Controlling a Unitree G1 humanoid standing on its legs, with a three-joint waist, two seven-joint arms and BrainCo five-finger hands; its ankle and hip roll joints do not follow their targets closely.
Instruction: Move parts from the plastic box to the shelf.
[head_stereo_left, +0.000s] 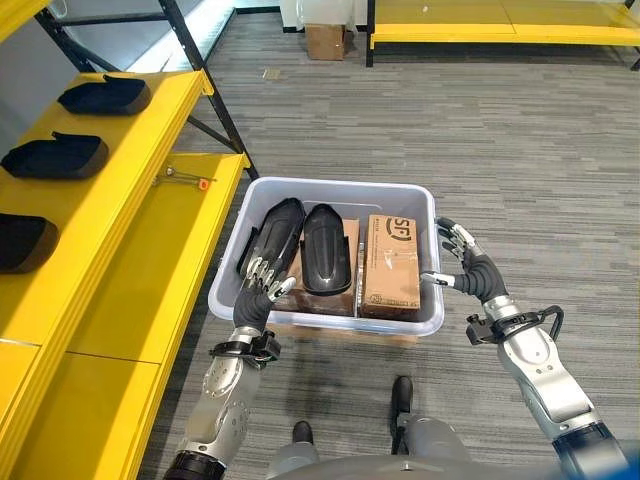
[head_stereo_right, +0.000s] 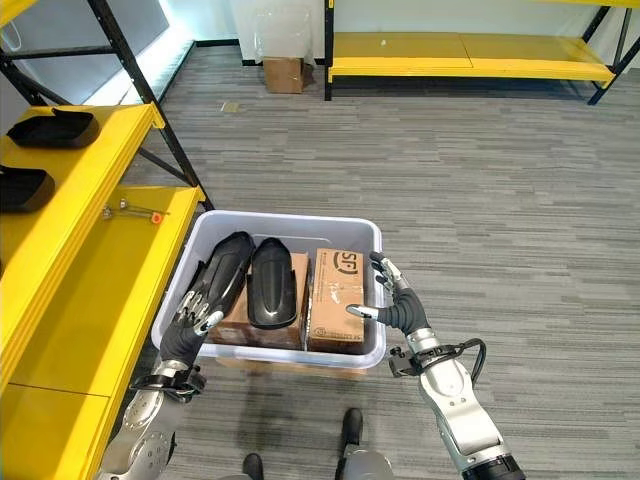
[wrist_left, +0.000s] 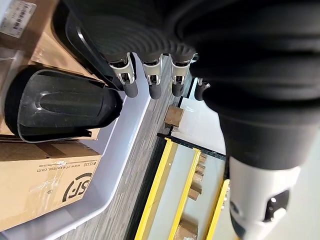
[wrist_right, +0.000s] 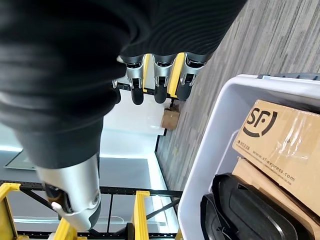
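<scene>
Grey striped carpet runs across the room, with a yellow shelf (head_stereo_left: 110, 215) along the left side already carrying black moulded parts.

In the left eye view, the pale plastic box (head_stereo_left: 420, 318) sits on a cardboard box just right of the shelf. Inside lie two black parts (head_stereo_left: 328, 248) side by side on cardboard boxes (head_stereo_left: 390, 265). The left hand (head_stereo_left: 258, 283) reaches over the near-left rim, fingers straight and hovering above the left part, nothing gripped. The right hand (head_stereo_left: 462, 258) hovers at the box's right wall, fingers spread and empty.

The right eye view shows the same layout, with a small tool (head_stereo_right: 133, 210) lying on the lower shelf board.

In the left wrist view, relaxed fingertips (wrist_left: 152, 90) hang just beside a part's (wrist_left: 62, 104) rounded end.

In the right wrist view, the fingers hang straight, apart from the box wall (wrist_right: 212, 145).

The risk, as I judge it: the glossy, tapered part could slide from a shallow one-handed grasp, or the lift could snag on its neighbour or the rim.
</scene>
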